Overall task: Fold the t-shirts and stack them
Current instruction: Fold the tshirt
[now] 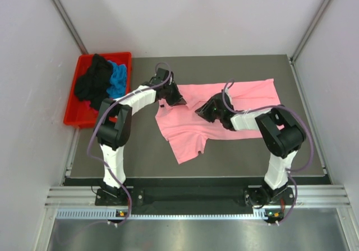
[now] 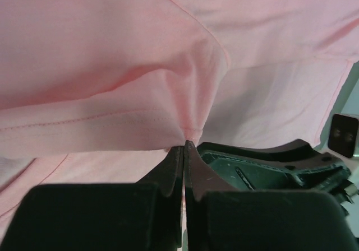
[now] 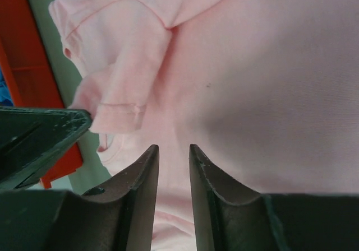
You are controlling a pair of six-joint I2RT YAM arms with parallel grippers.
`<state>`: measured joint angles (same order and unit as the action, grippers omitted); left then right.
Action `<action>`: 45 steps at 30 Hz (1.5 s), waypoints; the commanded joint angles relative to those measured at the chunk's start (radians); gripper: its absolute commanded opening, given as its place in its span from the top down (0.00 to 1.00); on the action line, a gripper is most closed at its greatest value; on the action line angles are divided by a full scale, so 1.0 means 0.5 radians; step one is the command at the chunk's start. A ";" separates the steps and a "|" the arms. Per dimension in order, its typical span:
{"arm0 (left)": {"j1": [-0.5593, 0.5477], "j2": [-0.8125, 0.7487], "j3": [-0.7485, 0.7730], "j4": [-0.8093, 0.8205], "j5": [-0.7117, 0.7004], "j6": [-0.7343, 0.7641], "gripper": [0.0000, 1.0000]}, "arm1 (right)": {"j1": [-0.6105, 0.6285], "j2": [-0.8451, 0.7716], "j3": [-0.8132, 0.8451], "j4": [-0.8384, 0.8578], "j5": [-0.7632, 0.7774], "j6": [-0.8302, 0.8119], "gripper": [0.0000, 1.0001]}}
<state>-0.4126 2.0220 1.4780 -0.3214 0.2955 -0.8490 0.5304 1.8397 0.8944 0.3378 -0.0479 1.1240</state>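
The pink t-shirt (image 1: pixel 247 97) lies spread on the surface (image 1: pixel 235 150), ready for folding. The red bin (image 1: pixel 70 116) beside it holds a black t-shirt (image 1: pixel 92 83) and a blue t-shirt (image 1: pixel 118 78) for later. The left gripper (image 2: pixel 185 144) is pressed together, pinching a pink fold, likely to lift it. The right gripper (image 3: pixel 174 150) is a little spread over the shirt, holding nothing

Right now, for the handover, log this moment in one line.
left gripper shut on pink t-shirt | right gripper open over it | black shirt, blue shirt in red bin
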 commanded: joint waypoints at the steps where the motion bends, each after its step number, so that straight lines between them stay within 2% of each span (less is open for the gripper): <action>1: 0.024 -0.007 -0.005 0.048 0.078 -0.066 1.00 | 0.037 0.073 -0.012 0.239 -0.024 0.117 0.70; 9: 0.049 0.030 -0.054 0.146 0.207 -0.180 1.00 | 0.077 0.125 -0.037 0.453 -0.002 0.255 0.61; 14: 0.076 0.042 -0.084 0.176 0.265 -0.226 1.00 | 0.099 0.165 0.027 0.386 0.074 0.274 0.61; 19: 0.098 0.042 -0.112 0.232 0.296 -0.256 1.00 | 0.117 0.150 -0.030 0.438 0.138 0.295 0.67; 24: 0.101 0.046 -0.118 0.235 0.311 -0.269 1.00 | 0.136 0.134 -0.080 0.625 0.172 0.307 0.60; 29: 0.104 0.046 -0.134 0.268 0.329 -0.302 1.00 | 0.151 0.137 -0.071 0.634 0.249 0.326 0.60; 33: 0.107 0.052 -0.143 0.299 0.363 -0.339 1.00 | 0.154 0.140 -0.123 0.766 0.295 0.369 0.61; 39: 0.107 0.067 -0.195 0.403 0.443 -0.434 1.00 | 0.154 0.198 -0.025 0.726 0.289 0.341 0.62; 45: 0.113 0.058 -0.195 0.379 0.406 -0.422 1.00 | 0.154 0.238 -0.012 0.803 0.298 0.375 0.62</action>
<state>-0.3622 2.0560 1.3842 -0.1761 0.4858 -1.0378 0.5892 1.9434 0.8528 0.6525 0.0715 1.2976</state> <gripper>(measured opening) 0.012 0.380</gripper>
